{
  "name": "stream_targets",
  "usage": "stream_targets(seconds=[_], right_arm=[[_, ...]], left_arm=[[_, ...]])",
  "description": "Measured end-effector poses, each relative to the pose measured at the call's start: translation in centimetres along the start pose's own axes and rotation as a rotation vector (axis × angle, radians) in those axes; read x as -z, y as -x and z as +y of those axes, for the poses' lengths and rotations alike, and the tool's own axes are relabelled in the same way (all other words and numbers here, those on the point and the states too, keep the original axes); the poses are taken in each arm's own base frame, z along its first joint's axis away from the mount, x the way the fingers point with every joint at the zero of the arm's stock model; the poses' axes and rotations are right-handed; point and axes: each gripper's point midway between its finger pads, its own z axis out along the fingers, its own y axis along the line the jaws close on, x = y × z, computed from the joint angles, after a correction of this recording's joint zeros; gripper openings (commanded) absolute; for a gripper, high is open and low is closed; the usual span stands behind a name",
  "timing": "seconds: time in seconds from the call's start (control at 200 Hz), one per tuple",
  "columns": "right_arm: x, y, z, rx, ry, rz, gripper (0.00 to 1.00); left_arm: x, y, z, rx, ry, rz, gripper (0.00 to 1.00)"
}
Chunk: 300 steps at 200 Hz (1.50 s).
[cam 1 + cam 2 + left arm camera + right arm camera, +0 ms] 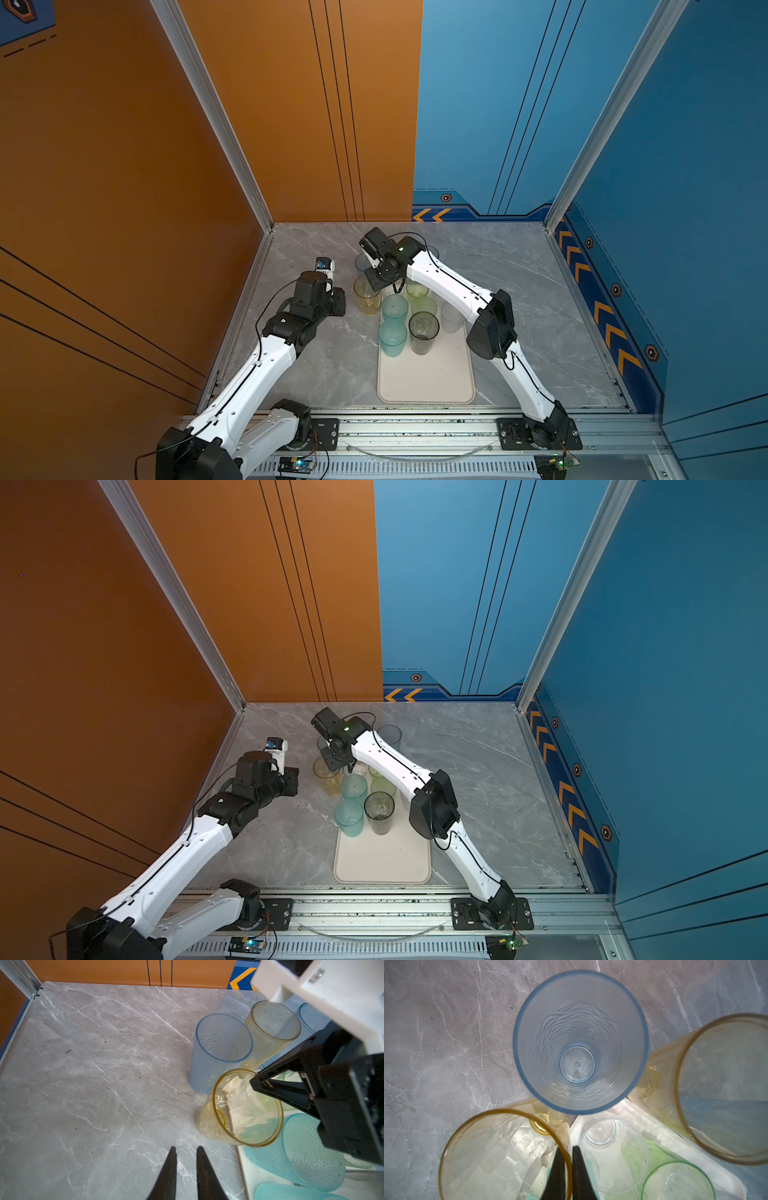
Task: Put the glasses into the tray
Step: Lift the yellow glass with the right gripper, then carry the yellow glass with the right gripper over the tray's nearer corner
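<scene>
The tabletop (83,1084) is smooth grey marble-look with a soft sheen. The pale blue tumbler (579,1043) is frosted, wavy-ribbed plastic; the teal tumblers (311,1147) pebbled; the yellow tumbler (245,1109) glossy and faceted. The cream tray (424,382) looks matt, the near rail (415,432) brushed metal.

tray (382,866) far end: hidden by right arm (390,762) | green glass (678,1182): cut by picture edge

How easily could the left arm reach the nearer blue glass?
Probably yes: bare table separates the left arm from the blue glass; the right arm, gripping the yellow glass alongside, crowds one side.
</scene>
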Motion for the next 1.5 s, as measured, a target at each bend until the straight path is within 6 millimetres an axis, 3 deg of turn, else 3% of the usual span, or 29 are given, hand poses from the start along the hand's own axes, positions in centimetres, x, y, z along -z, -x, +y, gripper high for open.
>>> stream_targets(seconds=[0.501,0.686,0.886,1.197,1.347,1.502], right_arm=[[0.4,-0.5,2.3,0.049,0.026,-0.002,0.0],[2.1,-0.6,3.3,0.069,0.059,-0.022,0.0],[7.3,-0.1,3.0,0.063,0.085,-0.111,0.0],[18.3,-0.2,1.1,0.034,0.138,-0.336,0.0],[23.7,-1.5,-1.7,-0.005,0.117,-0.452,0.0],[27.6,-4.8,-6.1,-0.075,0.029,-0.526,0.0]], left_arm=[[0.7,0.5,0.1,0.002,0.001,-0.024,0.2],[1.7,1.3,0.5,0.007,0.017,-0.065,0.2],[2.6,1.6,0.9,0.011,0.032,-0.1,0.21],[2.5,1.5,1.2,0.011,0.051,-0.098,0.21],[2.3,1.3,1.2,0.01,0.053,-0.088,0.21],[2.0,0.9,1.3,0.008,0.058,-0.065,0.21]])
